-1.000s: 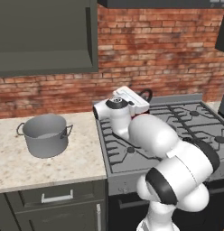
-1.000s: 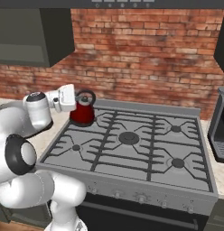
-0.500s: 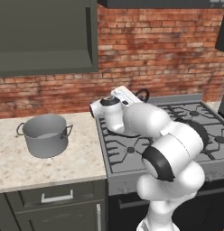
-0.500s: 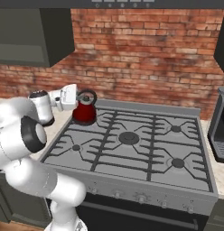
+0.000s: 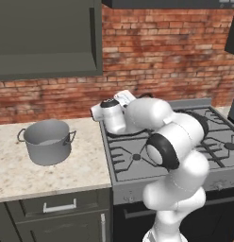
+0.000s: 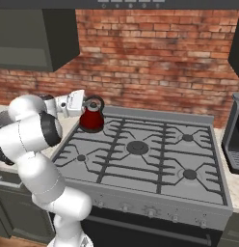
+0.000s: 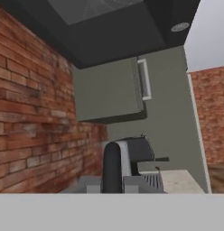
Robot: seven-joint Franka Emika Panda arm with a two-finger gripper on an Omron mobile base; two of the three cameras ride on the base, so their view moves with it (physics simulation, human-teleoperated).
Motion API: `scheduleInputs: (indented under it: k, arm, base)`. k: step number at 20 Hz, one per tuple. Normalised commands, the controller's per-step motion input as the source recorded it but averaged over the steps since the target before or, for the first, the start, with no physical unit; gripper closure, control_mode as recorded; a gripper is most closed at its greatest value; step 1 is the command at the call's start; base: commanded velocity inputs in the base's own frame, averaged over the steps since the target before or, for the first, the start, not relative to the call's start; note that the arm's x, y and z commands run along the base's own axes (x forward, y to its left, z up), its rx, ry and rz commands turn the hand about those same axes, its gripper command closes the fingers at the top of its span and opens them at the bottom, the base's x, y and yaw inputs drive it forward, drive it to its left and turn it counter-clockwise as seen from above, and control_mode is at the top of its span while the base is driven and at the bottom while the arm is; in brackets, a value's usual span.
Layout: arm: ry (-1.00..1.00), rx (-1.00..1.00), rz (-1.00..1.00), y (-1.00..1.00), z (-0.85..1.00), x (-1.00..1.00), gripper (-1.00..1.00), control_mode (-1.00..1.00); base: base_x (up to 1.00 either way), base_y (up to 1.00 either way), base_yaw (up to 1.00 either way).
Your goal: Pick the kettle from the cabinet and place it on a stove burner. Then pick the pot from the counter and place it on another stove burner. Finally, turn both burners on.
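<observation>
The red kettle [image 6: 91,118] stands at the stove's back left burner, touching or just above the grate. My gripper [image 6: 87,102] reaches in from the left and is shut on its black loop handle [image 7: 111,164], which rises between the fingertips in the hand view. In the left base view my arm hides the kettle. The grey pot [image 5: 47,141] stands on the beige counter [image 5: 88,165], left of the stove. The wall cabinet [image 5: 48,38] hangs above it. Other burners [image 6: 137,147] [image 6: 190,174] lie bare under the grates.
A dark coffee machine [image 6: 234,140] stands at the stove's right edge. The brick wall [image 6: 155,62] runs behind the cooktop, with a hood above. My elbow [image 5: 163,151] hangs over the stove's front left. Base cabinets [image 5: 57,208] sit under the counter.
My arm's elbow and upper links have swung over the stove's left part. The hand and the kettle stay at the back left burner, barely moved.
</observation>
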Motion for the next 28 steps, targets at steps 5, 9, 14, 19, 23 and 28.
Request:
scheduleInputs:
  k: [5,9,14,19,23,28]
  arm:
    - [0.00,-0.01,-0.04,0.06,-0.15,0.22,1.00,-1.00]
    - [0.00,-0.03,0.00,0.00,-0.08,0.05,1.00,-1.00]
    - [0.00,-0.02,0.00,0.00,-0.06,0.10,1.00,-1.00]
    - [0.00,-0.03,0.00,0.00,-0.13,0.16,1.00,-1.00]
    - [0.00,-0.03,0.00,0.00,-0.18,0.14,1.00,-1.00]
    - [0.00,-0.02,0.00,0.00,-0.16,0.18,1.00,-1.00]
  base:
    - [0.00,0.00,0.00]
    - [0.00,0.00,0.00]
    - [0.00,0.00,0.00]
    - [0.00,0.00,0.00]
    - [0.00,0.00,0.00]
    - [0.00,0.00,0.00]
